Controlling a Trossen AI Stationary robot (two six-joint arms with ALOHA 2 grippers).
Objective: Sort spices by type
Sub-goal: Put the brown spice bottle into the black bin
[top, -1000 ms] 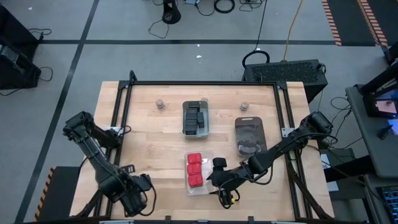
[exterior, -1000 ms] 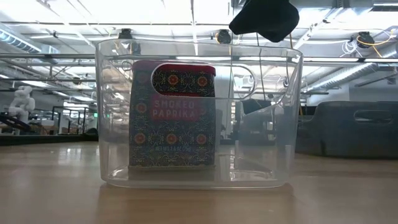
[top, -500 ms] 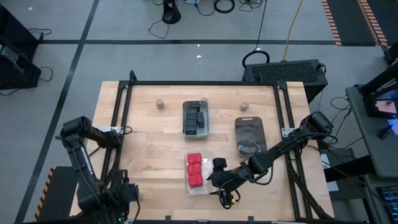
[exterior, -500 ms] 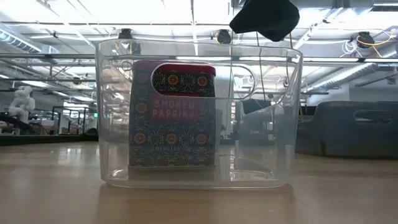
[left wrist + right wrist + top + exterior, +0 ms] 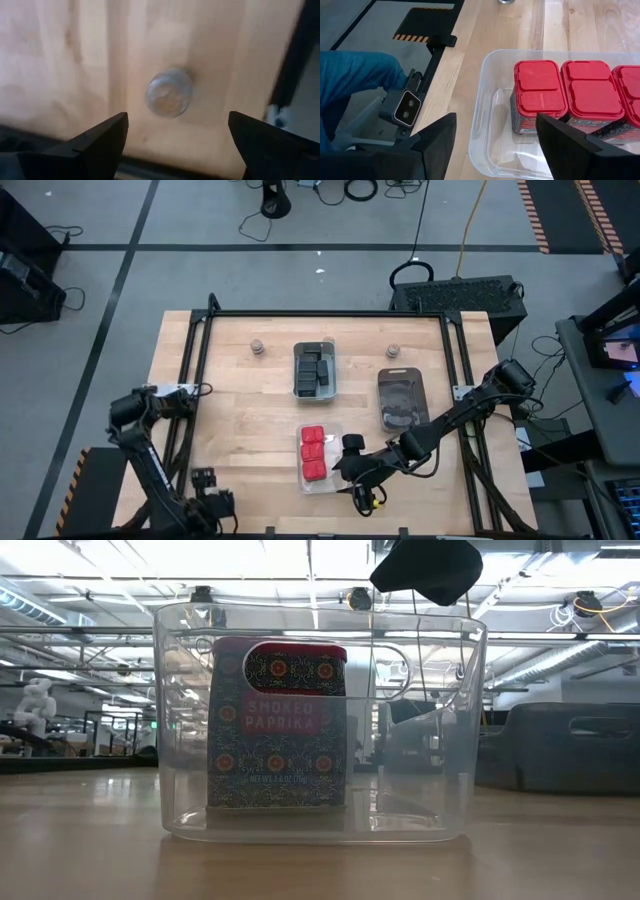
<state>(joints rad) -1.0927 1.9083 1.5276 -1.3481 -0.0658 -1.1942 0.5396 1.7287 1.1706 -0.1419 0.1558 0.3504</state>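
Overhead view: right pincer (image 5: 352, 463) sits just beside the clear tray (image 5: 322, 485) at the near edge of the counter (image 5: 250, 410). Three red paprika tins (image 5: 314, 454) stand in a row inside that tray, directly alongside the pincer. Farther out from the pincer, a second clear tray (image 5: 315, 392) holds the dark blocks (image 5: 313, 369), and a dark smoky tray (image 5: 402, 400) lies off to the side of it. Two small round jars (image 5: 257, 346) and (image 5: 393, 351) stand loose on the counter near the far edge, well apart from both pincers. Left pincer (image 5: 205, 495) is drawn back at the near left edge of the counter, well apart from all trays.

Low view: one tin labelled "SMOKED PAPRIKA" (image 5: 277, 725) stands upright inside the clear tray (image 5: 440, 720). A dark part of an arm (image 5: 425, 568) hangs above the tray's rim.

Left wrist view: left pincer (image 5: 177, 142) is spread wide and holds nothing. A round jar (image 5: 169, 93) stands on the counter (image 5: 65, 60) ahead of it, between the lines of the two fingers (image 5: 97, 140) and clear of both.

Right wrist view: right pincer (image 5: 495, 142) is partly open and holds nothing. The clear tray (image 5: 485, 100) lies directly ahead, with the red tins (image 5: 538, 95) side by side in it, none touching the fingers (image 5: 432, 137). A blue sleeve (image 5: 355, 75) shows beyond the counter's edge.
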